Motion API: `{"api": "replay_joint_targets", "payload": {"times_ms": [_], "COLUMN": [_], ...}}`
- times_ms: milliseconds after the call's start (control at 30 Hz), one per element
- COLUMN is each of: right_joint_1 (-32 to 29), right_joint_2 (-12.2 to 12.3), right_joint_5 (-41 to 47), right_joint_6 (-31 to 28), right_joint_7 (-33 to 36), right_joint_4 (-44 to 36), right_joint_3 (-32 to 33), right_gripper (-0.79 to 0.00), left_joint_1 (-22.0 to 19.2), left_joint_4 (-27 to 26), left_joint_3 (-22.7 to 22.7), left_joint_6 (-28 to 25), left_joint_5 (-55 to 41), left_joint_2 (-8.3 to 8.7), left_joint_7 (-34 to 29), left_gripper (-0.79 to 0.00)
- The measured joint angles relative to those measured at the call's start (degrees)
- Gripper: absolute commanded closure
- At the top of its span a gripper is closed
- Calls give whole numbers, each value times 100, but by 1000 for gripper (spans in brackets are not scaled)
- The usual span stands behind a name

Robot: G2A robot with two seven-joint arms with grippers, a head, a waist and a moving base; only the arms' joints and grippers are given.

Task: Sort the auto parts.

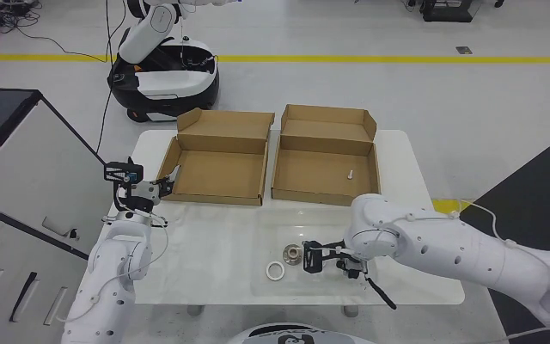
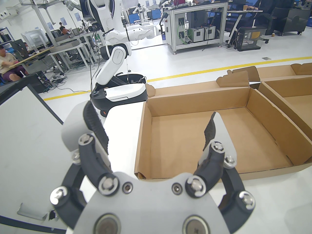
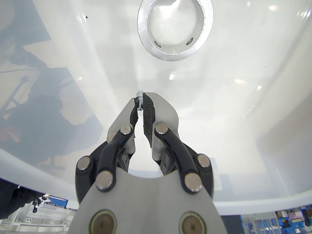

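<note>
We are watching the left pincer (image 2: 151, 113) hovering wide and empty at the near left corner of the left cardboard box (image 1: 215, 163). Near the middle of the desk (image 1: 215, 258), a metal ring (image 3: 175, 18) is lying just beyond the right pincer (image 3: 140, 99), which is pinching a small bolt (image 3: 139, 101) between its pads, low over the desk. The right cardboard box (image 1: 326, 168) is already holding a similar bolt (image 1: 351, 173). We are judging this as the pick-up step. The next move is calling for a firm grip, a lift clear of the ring, and a carry to the far right box.
</note>
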Motion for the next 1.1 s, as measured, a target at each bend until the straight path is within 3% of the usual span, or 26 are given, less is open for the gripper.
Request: {"api": "replay_joint_targets", "payload": {"times_ms": [367,800,1100], "right_joint_1": [728,2130,2356], "right_joint_2": [160,710,1090], "right_joint_5": [616,2134,3499], "right_joint_6": [223,219,-354], "right_joint_7": [222,217,-356], "right_joint_4": [-282,-561,290], "right_joint_3": [0,173,589], "right_gripper": [0,0,0], "left_joint_1": [0,0,0], "left_joint_4": [0,0,0], "left_joint_3": [0,0,0], "left_joint_6": [0,0,0], "left_joint_5": [0,0,0], "left_joint_2": [0,0,0], "left_joint_7": [0,0,0], "left_gripper": [-785,-785,-785]}}
